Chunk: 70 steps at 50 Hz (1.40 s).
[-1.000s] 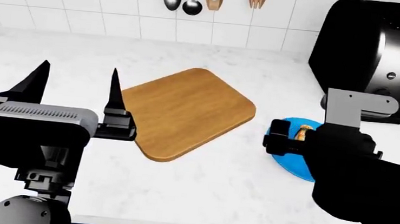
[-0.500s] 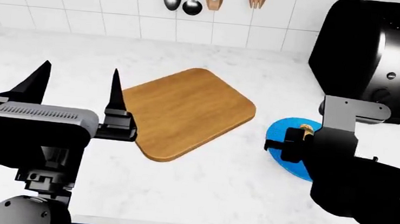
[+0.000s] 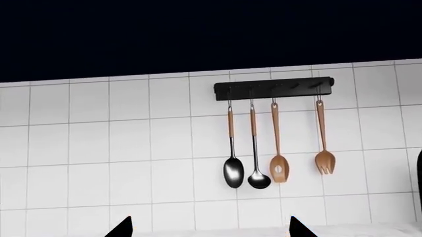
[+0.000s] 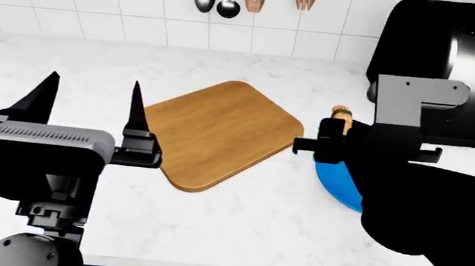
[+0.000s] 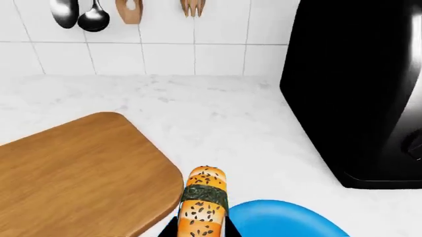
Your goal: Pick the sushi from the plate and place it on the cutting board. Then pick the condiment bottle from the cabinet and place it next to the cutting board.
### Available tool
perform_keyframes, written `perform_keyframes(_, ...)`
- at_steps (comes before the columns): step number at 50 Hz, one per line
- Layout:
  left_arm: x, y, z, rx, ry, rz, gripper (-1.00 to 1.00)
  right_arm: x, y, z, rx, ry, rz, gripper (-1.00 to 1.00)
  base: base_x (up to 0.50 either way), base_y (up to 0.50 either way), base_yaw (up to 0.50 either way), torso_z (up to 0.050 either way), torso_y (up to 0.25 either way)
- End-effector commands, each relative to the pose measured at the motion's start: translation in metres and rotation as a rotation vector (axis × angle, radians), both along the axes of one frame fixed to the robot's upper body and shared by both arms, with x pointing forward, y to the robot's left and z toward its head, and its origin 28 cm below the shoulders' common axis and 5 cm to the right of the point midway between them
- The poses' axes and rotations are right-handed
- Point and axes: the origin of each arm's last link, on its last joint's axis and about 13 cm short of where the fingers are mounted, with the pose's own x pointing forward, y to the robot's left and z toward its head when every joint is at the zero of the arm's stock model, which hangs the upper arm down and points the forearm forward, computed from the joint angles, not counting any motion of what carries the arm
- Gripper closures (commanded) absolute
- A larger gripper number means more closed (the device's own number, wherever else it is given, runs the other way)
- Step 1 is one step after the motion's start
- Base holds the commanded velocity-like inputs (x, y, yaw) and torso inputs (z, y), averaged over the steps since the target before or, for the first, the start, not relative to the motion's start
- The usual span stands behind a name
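Going left to right: the left end effector (image 4: pixel 89 104) is hanging idle over the near-left surface (image 4: pixel 238 230) w/ fingers spread wide and nothing between them. 1 cutting board (image 4: pixel 217 133) is lying mid-surface, nothing on it yet. The right end effector (image 4: pixel 333 141) is gripping the sushi (image 4: pixel 341 112) narrowly, holding it in the air just past the board's right edge, above the far-left rim of the plate (image 4: pixel 336 181); in the right wrist view the piece (image 5: pixel 203 205) is sitting between the fingers w/ the board (image 5: pixel 79 168) to its left.

Progress, as I'm judging it: pick is done, sushi is off the plate, placement on the board isn't. Whole 2nd half is pending; no condiment bottle is showing in any view.

Count: 1 sushi, 1 plate, 1 board, 1 black appliance (image 4: pixel 449 68) far right, 4 utensils (image 3: pixel 277 148) on the wall rail.
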Motion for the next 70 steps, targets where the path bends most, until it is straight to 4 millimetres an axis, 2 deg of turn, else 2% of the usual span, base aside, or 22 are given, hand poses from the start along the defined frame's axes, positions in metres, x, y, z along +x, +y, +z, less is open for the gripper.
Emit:
perform_keyframes(1, -0.002, 0.001, 0.002, -0.008, -0.007, 0.005, -1.00, 0.002, 0.044, 0.024, -0.005, -0.127, 0.208, 1.00, 0.00, 0.00, 0.00, 0.000, 0.000)
perform_keyframes(4, -0.002, 0.003, 0.002, -0.014, -0.009, 0.009, -1.00, 0.016, 0.062, 0.028, -0.010, -0.131, 0.255, 1.00, 0.00, 0.00, 0.00, 0.000, 0.000)
perform_keyframes(9, -0.003, 0.006, 0.004, -0.029, -0.012, 0.012, -1.00, 0.050, 0.090, 0.027, 0.006, -0.098, 0.314, 1.00, 0.00, 0.00, 0.00, 0.000, 0.000)
perform_keyframes(15, -0.004, 0.008, 0.005, -0.041, -0.019, 0.009, -1.00, 0.086, 0.116, 0.007, 0.023, -0.008, 0.336, 1.00, 0.00, 0.00, 0.00, 0.000, 0.000)
perform_keyframes(19, -0.004, 0.009, 0.006, -0.042, -0.021, 0.009, -1.00, 0.097, 0.124, -0.007, 0.023, 0.045, 0.336, 1.00, 0.00, 0.00, 0.00, 0.000, 0.000)
perform_keyframes(26, -0.005, 0.008, 0.006, -0.038, -0.020, 0.008, -1.00, 0.101, 0.129, -0.034, -0.015, 0.155, 0.329, 1.00, 0.00, 0.00, 0.00, 0.000, 0.000)
perform_keyframes(35, -0.005, 0.008, 0.006, -0.041, -0.022, 0.004, -1.00, 0.100, 0.130, -0.038, -0.053, 0.187, 0.302, 1.00, 0.00, 0.00, 0.00, 0.000, 0.000)
perform_keyframes(36, -0.005, 0.008, 0.006, -0.041, -0.021, 0.003, -1.00, 0.100, 0.130, -0.038, -0.055, 0.186, 0.302, -1.00, 0.00, 0.00, 0.00, 0.000, 0.000)
perform_keyframes(46, -0.005, 0.008, 0.006, -0.043, -0.023, 0.002, -1.00, 0.099, 0.131, -0.037, -0.053, 0.183, 0.311, -1.00, 0.00, 0.00, 0.00, 0.000, 0.000)
perform_keyframes(50, -0.004, 0.007, 0.005, -0.039, -0.021, 0.001, -1.00, 0.093, 0.123, -0.016, -0.020, 0.113, 0.304, -1.00, 0.00, 0.00, 0.00, 0.000, 0.000)
perform_keyframes(57, -0.005, 0.007, 0.005, -0.036, -0.021, 0.002, -1.00, 0.067, 0.106, 0.023, -0.013, -0.027, 0.276, -1.00, 0.00, 0.00, 0.00, 0.000, 0.000)
perform_keyframes(62, -0.005, 0.006, 0.005, -0.034, -0.019, 0.002, -1.00, 0.040, 0.089, 0.043, 0.030, -0.129, 0.292, -1.00, 0.00, 0.00, 0.00, 0.000, 0.000)
perform_keyframes(70, -0.005, 0.006, 0.005, -0.037, -0.020, 0.003, -1.00, 0.003, 0.071, 0.050, 0.026, -0.299, 0.321, -1.00, 0.00, 0.00, 0.00, 0.000, 0.000)
